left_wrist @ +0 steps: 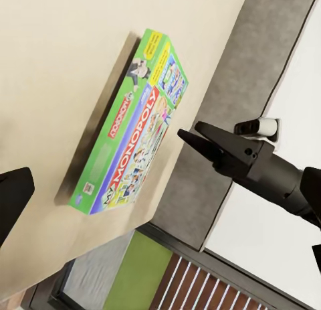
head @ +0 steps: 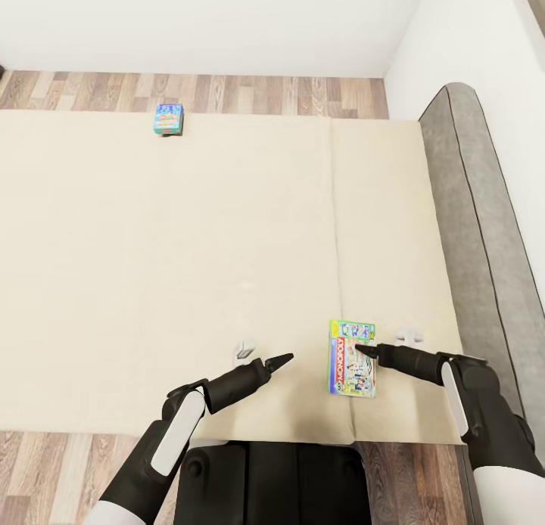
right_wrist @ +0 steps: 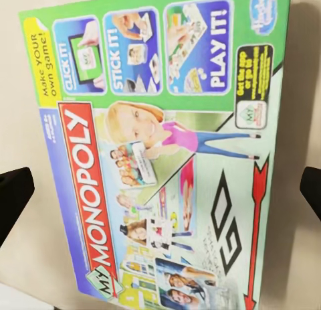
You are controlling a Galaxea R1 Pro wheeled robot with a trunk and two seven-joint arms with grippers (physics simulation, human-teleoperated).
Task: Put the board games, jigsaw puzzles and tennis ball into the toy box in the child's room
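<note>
The green-white-red Monopoly board game (head: pixel 352 358) lies flat on the cream bed (head: pixel 189 268), near the front edge and close to the headboard. My right gripper (head: pixel 362 350) hovers open over its top face. In the right wrist view the box (right_wrist: pixel 160 156) spans the space between the two wide-apart fingers (right_wrist: pixel 13 193). My left gripper (head: pixel 285 357) is open, a short way left of the box and not touching it. The left wrist view shows the box (left_wrist: pixel 130 129) and the right gripper (left_wrist: pixel 188 132) beside it. A smaller blue board game (head: pixel 168 119) lies at the bed's far edge.
The grey padded headboard (head: pixel 484 230) runs along the right side of the bed. Wooden floor (head: pixel 265 94) and a white wall lie beyond the far edge. My dark base (head: pixel 272 483) stands against the near edge of the mattress.
</note>
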